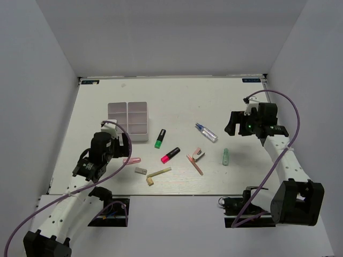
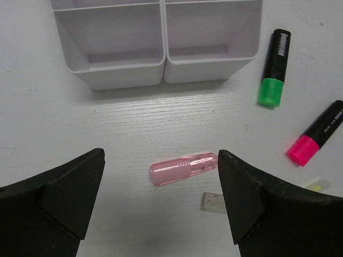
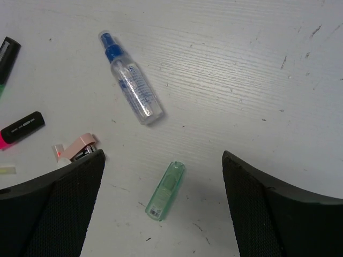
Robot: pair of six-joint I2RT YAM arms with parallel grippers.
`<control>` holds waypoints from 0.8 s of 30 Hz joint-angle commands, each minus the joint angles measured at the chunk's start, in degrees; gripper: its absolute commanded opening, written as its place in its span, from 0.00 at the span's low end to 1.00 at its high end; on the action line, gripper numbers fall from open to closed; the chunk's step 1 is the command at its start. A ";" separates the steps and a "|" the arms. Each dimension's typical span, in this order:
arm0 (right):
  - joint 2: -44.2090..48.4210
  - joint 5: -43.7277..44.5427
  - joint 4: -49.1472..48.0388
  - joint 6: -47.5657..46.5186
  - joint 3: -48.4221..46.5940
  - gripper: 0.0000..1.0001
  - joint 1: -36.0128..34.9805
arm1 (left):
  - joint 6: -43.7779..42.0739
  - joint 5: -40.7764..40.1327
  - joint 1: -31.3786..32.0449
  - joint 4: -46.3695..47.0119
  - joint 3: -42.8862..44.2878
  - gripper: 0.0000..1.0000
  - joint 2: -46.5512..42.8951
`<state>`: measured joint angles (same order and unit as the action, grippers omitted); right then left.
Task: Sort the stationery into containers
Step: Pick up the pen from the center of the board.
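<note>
The white six-compartment organizer [image 1: 128, 119] stands left of centre, its front wall [image 2: 126, 77] at the top of the left wrist view. My left gripper [image 1: 119, 144] hangs open over a pink pen piece [image 2: 183, 168], which lies between the fingers [image 2: 161, 160] untouched; a grey block [image 2: 213, 202] lies beside it. Green [image 2: 274, 69] and pink [image 2: 316, 134] highlighters lie to the right. My right gripper [image 1: 231, 124] is open [image 3: 163, 156] above the pale green tube [image 3: 166, 191], with the clear blue-capped tube [image 3: 131, 85] farther off.
A yellowish stick [image 1: 159, 173], a pink stick [image 1: 194, 164] and a small pink stapler-like item [image 1: 198, 155] lie mid-table near the front edge. White walls enclose the table on three sides.
</note>
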<state>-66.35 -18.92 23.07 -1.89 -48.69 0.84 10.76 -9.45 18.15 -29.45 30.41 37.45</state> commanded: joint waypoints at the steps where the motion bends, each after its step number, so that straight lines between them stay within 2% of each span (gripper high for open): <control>1: 1.92 -1.21 0.75 -0.30 -1.15 0.91 0.21 | -0.22 5.40 0.22 0.89 1.84 0.96 0.25; 7: 5.07 -8.23 2.16 -7.33 0.25 0.91 0.21 | -0.39 9.10 0.13 1.24 1.84 0.88 0.52; 9: 5.70 -8.85 2.33 -8.13 0.43 0.91 0.13 | -0.22 10.58 0.22 1.06 2.28 0.71 1.04; 10: 6.31 -8.51 2.50 -8.39 0.26 0.91 0.04 | -0.13 11.90 0.30 1.50 2.72 0.57 1.31; 11: 6.40 -7.72 3.72 -9.09 -0.26 0.91 0.12 | 0.13 13.05 0.57 1.59 3.07 0.41 2.96; 12: 6.49 -6.15 3.74 -9.01 -0.53 0.91 0.21 | 0.31 15.06 0.66 1.16 6.12 0.13 3.93; 13: 6.49 -4.83 3.91 -9.18 -0.79 0.91 0.21 | 0.31 17.08 1.44 0.63 7.54 0.01 5.08; 15: 6.40 -4.11 5.13 -10.50 -1.50 0.91 0.30 | 0.31 18.15 3.55 -2.97 12.44 0.01 11.83; 16: 5.97 -2.46 5.75 -10.68 -1.93 0.91 0.21 | -0.30 19.55 7.47 -4.11 16.57 0.01 17.68; 18: 5.35 -4.36 8.46 -13.82 -2.46 0.91 0.21 | -3.10 17.99 11.01 -8.22 22.37 0.01 21.68; 19: 4.22 -6.11 9.18 -13.41 -3.68 0.77 0.39 | -4.68 17.11 12.85 -9.12 24.24 0.21 23.70; 20: 3.86 -8.13 9.88 -14.53 -3.87 0.23 0.65 | -5.48 15.45 17.57 -11.39 28.52 0.42 30.68; 21: 3.42 -7.89 11.19 -14.72 -4.22 0.00 0.48 | -6.36 12.65 19.01 -14.11 33.26 0.62 33.19; 22: 3.24 -8.59 10.69 -12.63 -4.31 0.00 0.56 | -8.63 11.75 20.24 -16.49 35.39 0.76 35.56; 23: 3.33 -9.29 10.24 -12.44 -3.70 0.00 0.48 | -9.18 9.74 23.39 -17.47 39.85 0.81 42.20; 24: 3.50 -8.86 9.37 -12.52 -3.44 0.05 0.22 | -9.53 7.89 24.03 -18.18 43.55 0.89 44.27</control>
<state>-62.96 -25.47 31.55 -13.78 -50.30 1.10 5.04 3.31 38.50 -40.91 66.35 75.16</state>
